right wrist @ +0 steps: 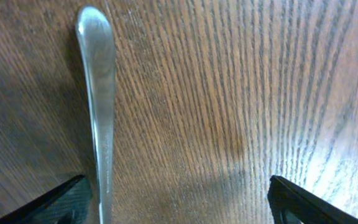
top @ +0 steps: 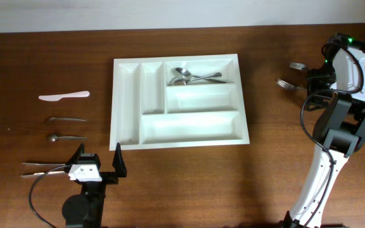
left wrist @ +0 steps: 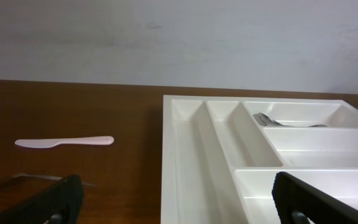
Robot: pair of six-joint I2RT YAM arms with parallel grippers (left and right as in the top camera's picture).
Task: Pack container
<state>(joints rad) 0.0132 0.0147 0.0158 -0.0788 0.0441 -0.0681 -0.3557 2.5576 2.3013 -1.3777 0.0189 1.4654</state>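
Right tool [right wrist: 179,208] is spread, low over the bench [top: 271,158], straddling a fork handle [right wrist: 98,93]. The handle runs straight away from the wrist camera, hard by one finger, off-centre. Container [top: 189,126] sits mid-bench, to that fork's left. Left tool [top: 100,158] is spread, empty, by the container's near corner. Right arm is nearer the fork.

wooden table [top: 271,180], white cutlery tray [top: 189,128], pink knife [top: 64,96], two small utensils [top: 66,118], two long metal utensils, two forks [top: 288,83]

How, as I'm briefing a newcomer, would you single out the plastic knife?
Start at the white cutlery tray mid-table and look left, where utensils lie in a column. The knife is the one farthest from the robot: pale pink plastic, while the others are metal.
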